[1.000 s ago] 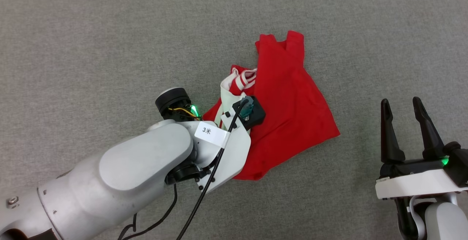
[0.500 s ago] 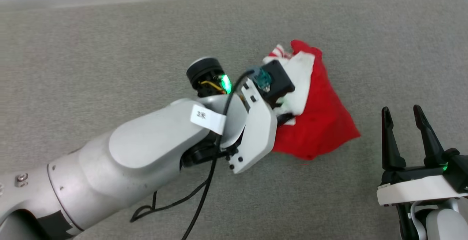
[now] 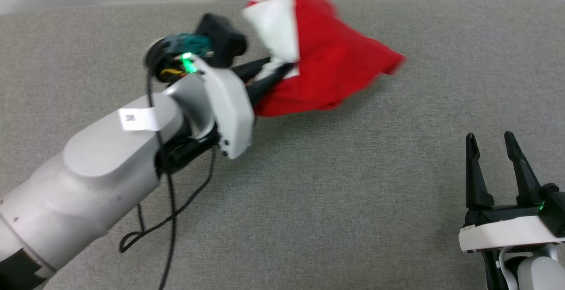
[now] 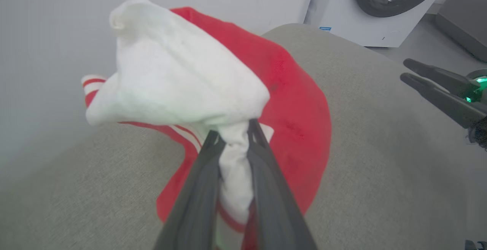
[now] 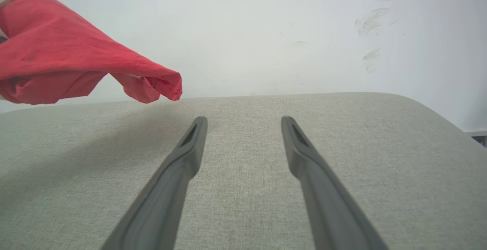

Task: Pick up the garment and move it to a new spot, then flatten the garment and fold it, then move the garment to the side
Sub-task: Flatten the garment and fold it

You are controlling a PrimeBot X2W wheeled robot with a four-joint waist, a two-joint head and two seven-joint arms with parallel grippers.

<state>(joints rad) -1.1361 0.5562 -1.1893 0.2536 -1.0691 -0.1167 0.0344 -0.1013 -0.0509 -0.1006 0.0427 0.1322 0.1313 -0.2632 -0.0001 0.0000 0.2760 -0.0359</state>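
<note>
Where the left claw (image 4: 234, 130) pinches, soft garment (image 4: 296, 101) bunches.

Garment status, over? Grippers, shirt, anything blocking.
Left gripper shut on garment, at the white sleeve. Right gripper open, holding nothing. Shirt bunched, hanging above grey surface. No obstacle seen.

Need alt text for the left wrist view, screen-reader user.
The left end effector is shut on a white fold of the red garment, bunched over a grey fabric surface. The right end effector shows at the right edge; a white washing machine stands behind.
</note>
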